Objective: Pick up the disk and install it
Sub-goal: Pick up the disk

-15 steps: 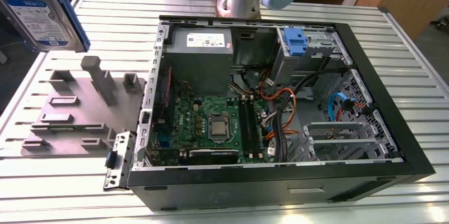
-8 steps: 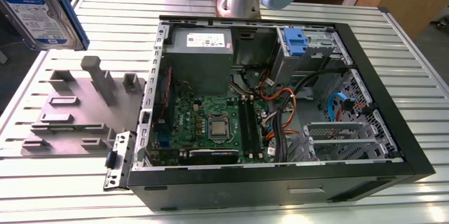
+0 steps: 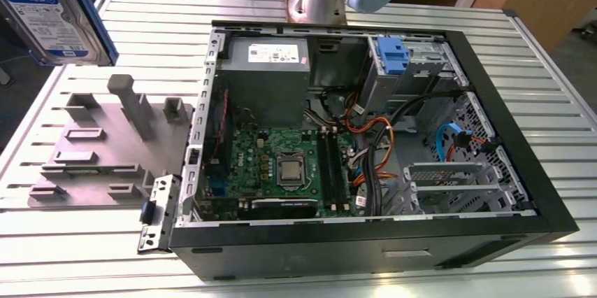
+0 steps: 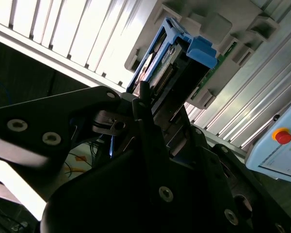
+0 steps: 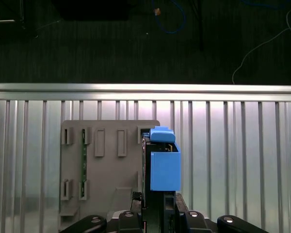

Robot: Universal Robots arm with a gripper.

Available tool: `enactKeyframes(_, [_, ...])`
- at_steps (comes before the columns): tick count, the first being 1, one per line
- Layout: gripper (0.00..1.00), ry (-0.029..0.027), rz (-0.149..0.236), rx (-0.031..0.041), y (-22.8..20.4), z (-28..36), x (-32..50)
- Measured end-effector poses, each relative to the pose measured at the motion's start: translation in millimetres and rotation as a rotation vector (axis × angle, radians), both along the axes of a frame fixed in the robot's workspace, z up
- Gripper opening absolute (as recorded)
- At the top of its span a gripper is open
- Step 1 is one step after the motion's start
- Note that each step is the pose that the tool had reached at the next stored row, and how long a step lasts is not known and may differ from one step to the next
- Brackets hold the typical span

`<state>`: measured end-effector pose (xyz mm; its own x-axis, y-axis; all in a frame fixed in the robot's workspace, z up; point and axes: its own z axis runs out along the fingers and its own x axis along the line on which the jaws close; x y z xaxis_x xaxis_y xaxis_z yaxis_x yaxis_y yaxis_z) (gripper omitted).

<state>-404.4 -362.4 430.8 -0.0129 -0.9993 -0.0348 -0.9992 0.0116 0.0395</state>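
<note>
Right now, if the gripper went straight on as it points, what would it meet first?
Probably the edge of the grey fixture plate on the slatted table, struck by the disk the gripper holds; depth unclear.

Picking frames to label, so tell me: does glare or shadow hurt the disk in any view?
Exterior view: even light, disk cut by the frame edge. Second wrist view: table blown out, gripper a dark silhouette, disk dim. First wrist view: glare on the table behind the disk, its blue rail clear.

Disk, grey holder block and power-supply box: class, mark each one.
disk [image 3: 47, 22]: exterior view, its labelled face.
grey holder block [image 3: 117, 145]: exterior view, its flat base.
power-supply box [image 3: 265, 94]: exterior view, its grey panel.
</note>
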Motion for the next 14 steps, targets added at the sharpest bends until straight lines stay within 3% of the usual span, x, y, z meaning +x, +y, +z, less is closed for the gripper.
enactKeyframes(7, [0.35, 0.0004, 0.0, -0.0002, 0.0, 0.6, 0.9])
enactKeyframes(14, [0.35, 0.0002, 0.0, -0.0001, 0.0, 0.5, 6.8])
